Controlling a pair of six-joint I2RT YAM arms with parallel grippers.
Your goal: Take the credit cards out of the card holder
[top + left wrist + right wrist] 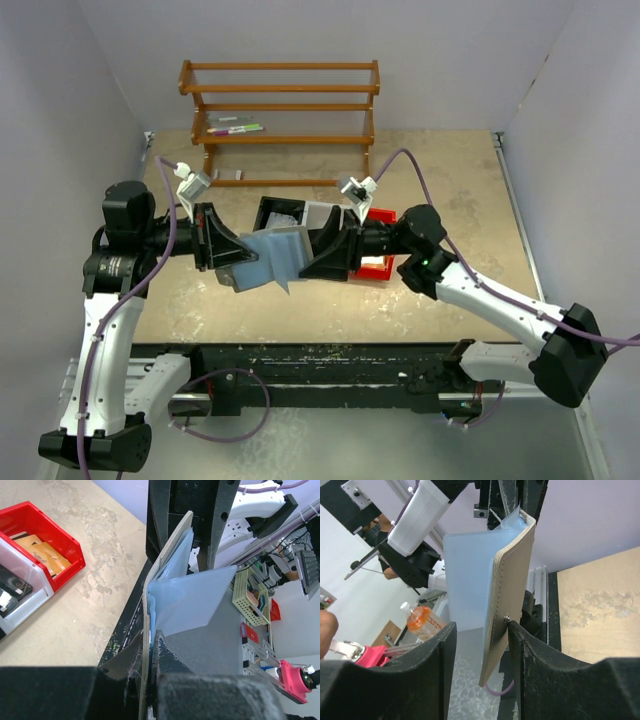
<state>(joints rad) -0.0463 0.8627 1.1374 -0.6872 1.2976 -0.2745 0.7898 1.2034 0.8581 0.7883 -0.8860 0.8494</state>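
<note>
Cannot tell in any view whether cards sit inside the card holder (272, 255), both ends covered by the left hand (240, 270) and right hand (306, 264). Unclear whether the right hand actually pinches it. Black bin (280, 212) and white bin (322, 215) mostly hidden behind them, red bin (374, 265) half covered. Small items (237, 127) on the rack (280, 90) too small to name. Left hand's fingers (210, 700) cropped by the wrist view's bottom edge.

The card holder (272, 258) is up in the air, well off the table (450, 180), and it's opened out. The tan stitched outer panel (512, 590) stands on edge, with a little metal snap near its lower end. The pale blue inner flap (195, 600) splays off it at an angle.
</note>
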